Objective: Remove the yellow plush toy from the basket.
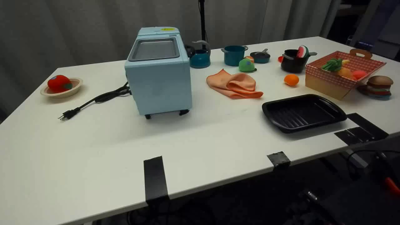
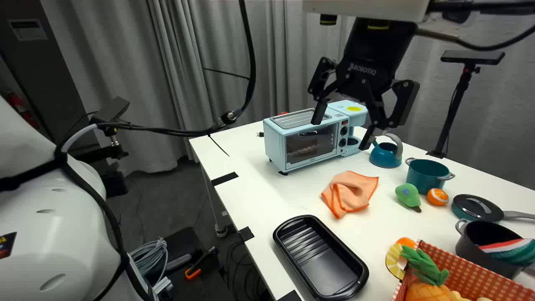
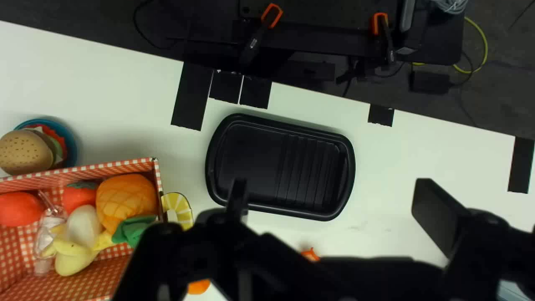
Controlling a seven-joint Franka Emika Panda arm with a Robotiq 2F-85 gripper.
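The yellow plush toy (image 3: 74, 260), soft and lumpy with a pale middle like a peeled banana, lies in the basket (image 3: 85, 171) beside an orange pineapple plush (image 3: 125, 200) in the wrist view. The basket has red-and-white checks and also shows in both exterior views (image 1: 325, 84) (image 2: 470, 271). A little yellow of the toy shows in an exterior view (image 2: 459, 296), cut off by the frame's lower edge. My gripper (image 2: 343, 125) is open and empty, high above the table and well apart from the basket. In the wrist view its fingers (image 3: 332, 192) are spread wide.
A black ribbed tray (image 3: 280, 167) lies between the basket and table edge. A toy burger (image 3: 27, 150), black pot (image 2: 480, 246) and orange ball (image 1: 291, 79) stand near the basket. A cloth (image 2: 351, 190) and blue toaster oven (image 2: 309, 140) are farther off.
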